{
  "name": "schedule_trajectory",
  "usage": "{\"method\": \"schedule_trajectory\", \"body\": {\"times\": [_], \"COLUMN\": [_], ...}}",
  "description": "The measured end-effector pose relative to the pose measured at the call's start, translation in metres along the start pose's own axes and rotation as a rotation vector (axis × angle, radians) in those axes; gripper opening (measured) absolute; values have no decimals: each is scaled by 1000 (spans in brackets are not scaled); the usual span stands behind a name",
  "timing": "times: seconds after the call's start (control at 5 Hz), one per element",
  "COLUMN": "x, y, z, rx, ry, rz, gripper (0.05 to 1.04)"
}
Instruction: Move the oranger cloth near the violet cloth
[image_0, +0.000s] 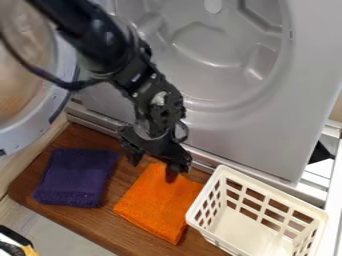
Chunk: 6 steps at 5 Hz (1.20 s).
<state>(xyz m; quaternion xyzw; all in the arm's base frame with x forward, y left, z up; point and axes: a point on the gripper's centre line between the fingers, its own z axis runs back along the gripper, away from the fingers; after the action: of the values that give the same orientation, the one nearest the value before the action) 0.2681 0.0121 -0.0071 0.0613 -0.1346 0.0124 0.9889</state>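
We see a grey machine (267, 145), perhaps a washer or dryer, its round door (23, 131) open at the view's left. Below lies a brown wooden board (127, 234), pale flooring (50, 227) beside it.

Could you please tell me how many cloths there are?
2: the violet cloth on the left of the board, and the orange cloth between it and the basket.

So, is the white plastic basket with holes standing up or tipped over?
Upright. The white plastic basket has its open rim facing up, and its floor shows down inside.
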Motion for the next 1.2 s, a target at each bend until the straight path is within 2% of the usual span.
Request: {"method": "schedule_trajectory", "body": {"times": [0.6,0.8,1.2], "x": [-15,-22,-20], "y": [-19,-20,-15], "z": [-48,-61,-65], "rx": [-55,-38,-6], "ry": [131,159,107], "rz": [-37,-32,-1], "gripper": [999,999,999]}}
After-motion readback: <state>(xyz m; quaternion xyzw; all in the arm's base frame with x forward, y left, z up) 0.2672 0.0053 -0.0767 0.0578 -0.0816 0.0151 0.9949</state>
